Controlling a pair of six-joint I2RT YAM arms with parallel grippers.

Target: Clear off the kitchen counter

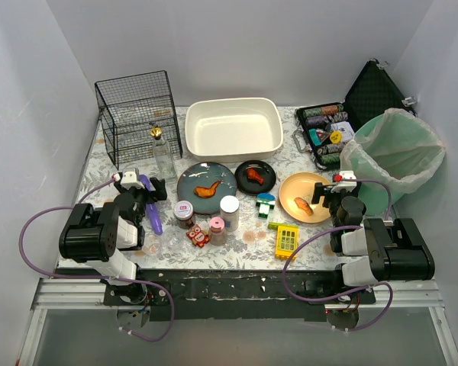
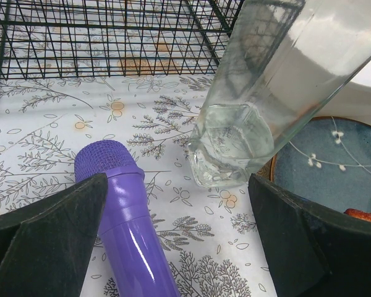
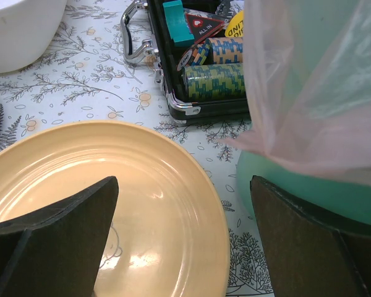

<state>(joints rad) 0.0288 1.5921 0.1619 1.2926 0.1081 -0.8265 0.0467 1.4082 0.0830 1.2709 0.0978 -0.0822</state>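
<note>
Table (image 1: 290, 164) fills the middle of the top view, floral cloth, cluttered. Left hand (image 1: 146, 189) sits lower left of centre, jaws wide, gripping nothing. In the left wrist view, its fingers (image 2: 49, 241) frame a purple microphone (image 2: 130, 247) lying flat at lower left and the base of a clear glass bottle (image 2: 260, 93) standing at upper right. Wire cage (image 1: 137, 114) stands in the upper left, with a white basin (image 1: 233, 127) to its right. Blue plate (image 1: 206, 183) and black plate (image 1: 255, 175) at centre each hold an orange food piece. Right hand (image 1: 330, 194) at right of centre, jaws spread wide, empty, over the right edge of a yellow plate (image 3: 111, 185). Open case of poker chips (image 3: 213, 74) lies at the upper right, green bagged bin (image 1: 393, 152) beside it. Small jars (image 1: 229, 212) and a yellow block (image 1: 287, 240) are near the front edge.
</note>
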